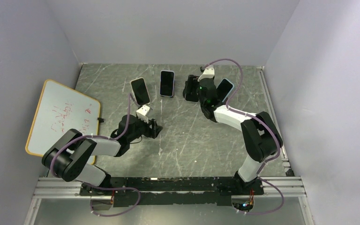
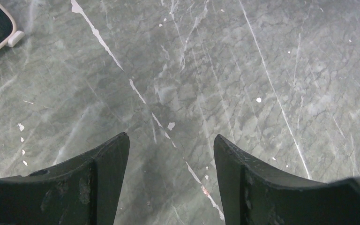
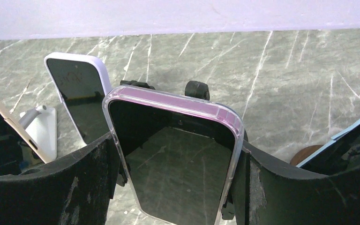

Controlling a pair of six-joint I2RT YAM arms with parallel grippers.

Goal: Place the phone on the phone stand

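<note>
The right gripper [image 3: 177, 146], reaching to the far side of the green marble table [image 1: 192, 145], is closed on a dark-screened phone [image 3: 178, 180] in a clear, pink-tinted case, one black finger pressed to each long edge. The phone stands upright at the centre of the right wrist view. The prongs of a black phone stand [image 3: 196, 89] show just behind its top edge. Whether the phone rests on that stand cannot be told.

Three other handsets line the back of the table. A phone in a lavender case [image 3: 77, 91] leans at the upper left of the right wrist view. A phone in a cream case [image 1: 140, 90] sits tilted on a small white stand [image 3: 40, 131] at the left. A phone in a blue case [image 1: 225, 89] is propped at the right, just behind the right arm. All the screens are dark and no maker's name can be read.

At centre left of the overhead view, the left gripper [image 2: 171, 140] lies low over the marble. Its fingers are spread wide, with only bare stone between them.

A whiteboard [image 1: 61, 117] with an orange rim leans at the left edge of the table. Its red marker scrawl is too faint to read.
</note>
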